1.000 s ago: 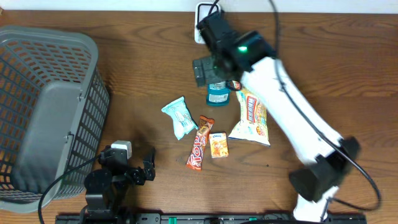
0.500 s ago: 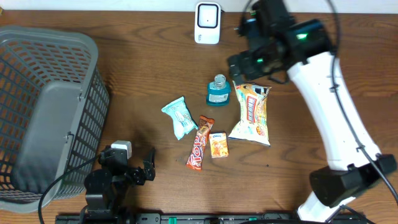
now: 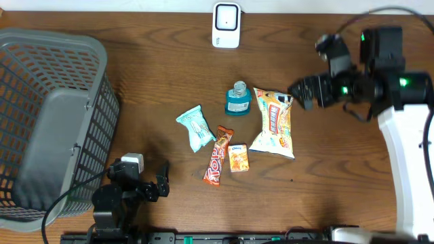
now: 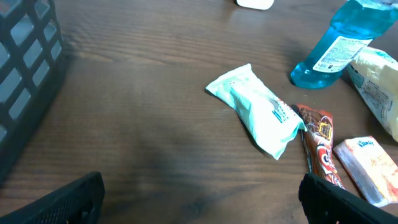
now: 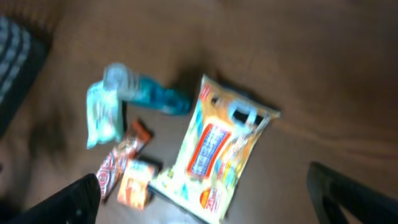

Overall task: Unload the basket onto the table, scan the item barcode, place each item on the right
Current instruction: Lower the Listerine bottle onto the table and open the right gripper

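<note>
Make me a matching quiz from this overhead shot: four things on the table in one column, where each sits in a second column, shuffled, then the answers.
1 grey basket
2 white scanner
3 blue bottle
4 red candy bar

A far edge of the table, middle
B far left
C between teal packet and orange box
D beside the snack bag's upper left corner

Pairs: 1-B, 2-A, 3-D, 4-C

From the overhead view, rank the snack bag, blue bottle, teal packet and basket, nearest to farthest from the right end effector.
1. Snack bag, just beside the right end effector.
2. Blue bottle, past the bag's top corner.
3. Teal packet, mid-table.
4. Basket, at the far left.
</note>
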You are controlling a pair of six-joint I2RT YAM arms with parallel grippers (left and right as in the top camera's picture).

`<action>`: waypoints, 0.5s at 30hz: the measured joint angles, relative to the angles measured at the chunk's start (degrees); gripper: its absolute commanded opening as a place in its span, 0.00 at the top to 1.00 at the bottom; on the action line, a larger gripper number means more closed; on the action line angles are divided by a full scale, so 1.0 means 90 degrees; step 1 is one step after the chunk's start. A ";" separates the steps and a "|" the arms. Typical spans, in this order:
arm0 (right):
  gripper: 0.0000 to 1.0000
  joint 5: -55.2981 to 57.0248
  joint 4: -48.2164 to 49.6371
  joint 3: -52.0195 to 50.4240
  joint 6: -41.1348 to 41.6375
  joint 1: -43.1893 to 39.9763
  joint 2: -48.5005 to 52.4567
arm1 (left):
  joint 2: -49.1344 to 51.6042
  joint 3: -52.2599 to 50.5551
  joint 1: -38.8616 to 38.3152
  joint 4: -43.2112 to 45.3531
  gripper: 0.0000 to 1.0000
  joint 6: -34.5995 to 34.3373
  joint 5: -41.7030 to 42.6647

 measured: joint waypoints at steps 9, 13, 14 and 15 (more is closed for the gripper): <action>0.01 -0.1751 0.3378 -0.2815 -0.0996 0.0474 -0.0430 | 0.0002 0.0000 0.0000 0.0000 0.00 0.0000 0.0000; 0.01 -0.1970 0.4218 -0.2958 -0.1197 0.0787 -0.0194 | 0.0002 0.0000 0.0000 0.0000 0.00 0.0000 -0.0002; 0.01 -0.1996 0.4435 -0.2958 -0.1229 0.0843 -0.0165 | 0.0002 0.0000 0.0000 0.0000 0.00 0.0000 0.0000; 0.01 -0.2030 0.4663 -0.2958 -0.1253 0.0899 -0.0134 | 0.0002 0.0000 0.0000 0.0000 0.00 0.0000 0.0000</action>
